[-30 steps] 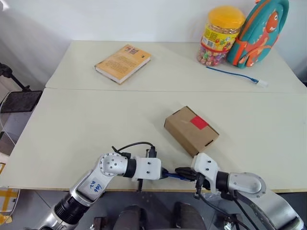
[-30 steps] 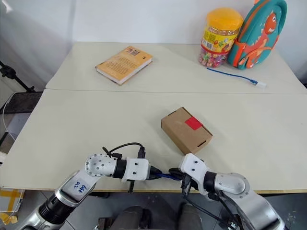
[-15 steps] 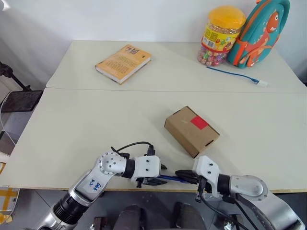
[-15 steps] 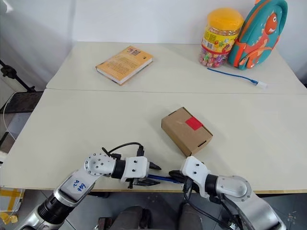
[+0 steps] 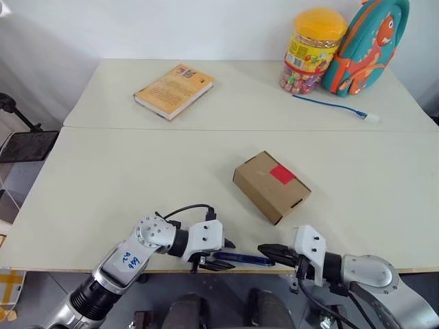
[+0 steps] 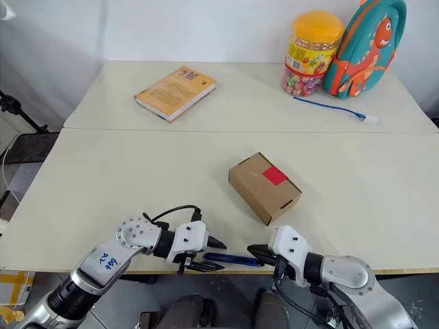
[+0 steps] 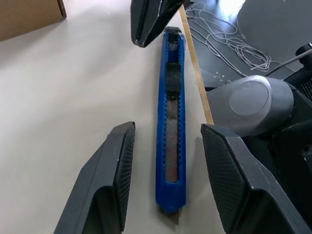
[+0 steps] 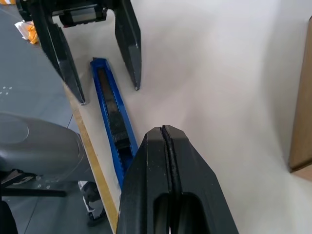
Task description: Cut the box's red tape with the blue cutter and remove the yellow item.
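Slim blue plastic cutter (image 7: 170,122) lying at bench (image 5: 123,178) edge; left gripper (image 5: 221,253) fingers released, straddling it for regrasp; right gripper (image 5: 269,251) fingers clenched, empty

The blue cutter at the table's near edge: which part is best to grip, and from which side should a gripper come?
Probably the middle of the blue cutter, pinched across its narrow width. It lies flat along the table edge, so come from above with a finger on each long side. The open left gripper straddles one end; the shut right gripper is at the other.
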Motion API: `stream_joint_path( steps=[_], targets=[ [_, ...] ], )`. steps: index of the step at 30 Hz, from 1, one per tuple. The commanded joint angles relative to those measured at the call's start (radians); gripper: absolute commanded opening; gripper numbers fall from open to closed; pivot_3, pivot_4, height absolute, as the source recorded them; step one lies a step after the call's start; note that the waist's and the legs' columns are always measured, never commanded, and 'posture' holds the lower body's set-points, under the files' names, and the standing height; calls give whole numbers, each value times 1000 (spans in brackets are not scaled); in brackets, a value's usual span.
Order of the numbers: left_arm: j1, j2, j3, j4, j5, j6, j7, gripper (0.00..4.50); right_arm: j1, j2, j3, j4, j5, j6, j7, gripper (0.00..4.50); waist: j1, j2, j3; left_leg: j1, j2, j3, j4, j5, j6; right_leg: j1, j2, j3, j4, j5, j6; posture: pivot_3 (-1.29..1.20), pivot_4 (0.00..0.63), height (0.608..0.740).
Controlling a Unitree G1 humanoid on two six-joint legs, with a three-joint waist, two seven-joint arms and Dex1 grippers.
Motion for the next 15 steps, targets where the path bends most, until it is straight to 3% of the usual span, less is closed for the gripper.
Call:
stream_joint_path(
  steps=[1, 4, 10, 15],
  targets=[
    [23, 23, -39, 22, 36, 36, 12, 2276, 12, 4, -38, -29, 23, -29, 16, 0, 0, 0, 0, 0, 0, 0, 0, 0, 0, 0, 0, 0, 0, 0, 0, 0, 150, 740],
    [29, 31, -62, 29, 59, 32, 25, 2096, 21, -1, -51, -32, 31, -37, 31, 0, 0, 0, 0, 0, 0, 0, 0, 0, 0, 0, 0, 0, 0, 0, 0, 0, 150, 740],
    [47, 43, -86, 41, 93, 4, 53, 504, 37, 1, -63, -40, 39, -49, 43, 0, 0, 0, 0, 1, 0, 0, 0, 0, 0, 0, 0, 0, 0, 0, 0, 0, 150, 740],
    [41, 35, -98, 53, 100, -31, 55, 421, 43, -12, -59, -39, 29, -50, 62, 0, 1, 0, 0, 1, 0, 0, 0, 0, 0, 0, 0, 1, 1, 0, 0, 0, 150, 740]
  ],
)
